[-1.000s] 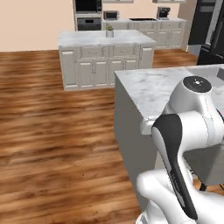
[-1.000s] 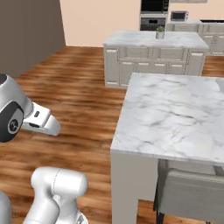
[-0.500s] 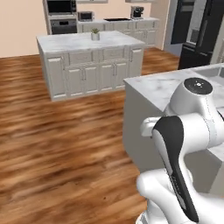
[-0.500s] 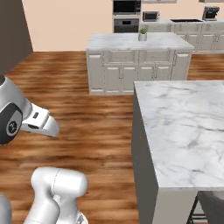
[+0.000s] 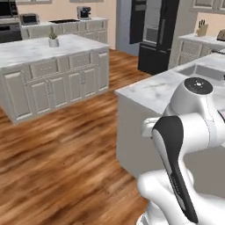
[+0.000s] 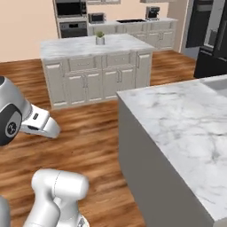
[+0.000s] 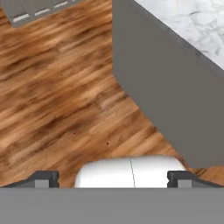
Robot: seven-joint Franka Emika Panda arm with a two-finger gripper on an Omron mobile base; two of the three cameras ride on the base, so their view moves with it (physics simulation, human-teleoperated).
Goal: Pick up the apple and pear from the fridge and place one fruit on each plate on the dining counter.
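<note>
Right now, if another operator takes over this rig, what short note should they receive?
Gripper: open, holding nothing, pointed down at the wood floor.
Dining counter: its near corner is close beside the base; no plates on the part in view.
Fridge: far across the room, upper door looks open.
Done: no fruit picked.
Left: reach the fridge, take apple and pear, place one on each plate.

Dining counter (image 6: 177, 115) — veined marble; floor (image 5: 66, 149) — glossy wood.

I could read no text, label, brand, number or sign on anything before me at that moment.
</note>
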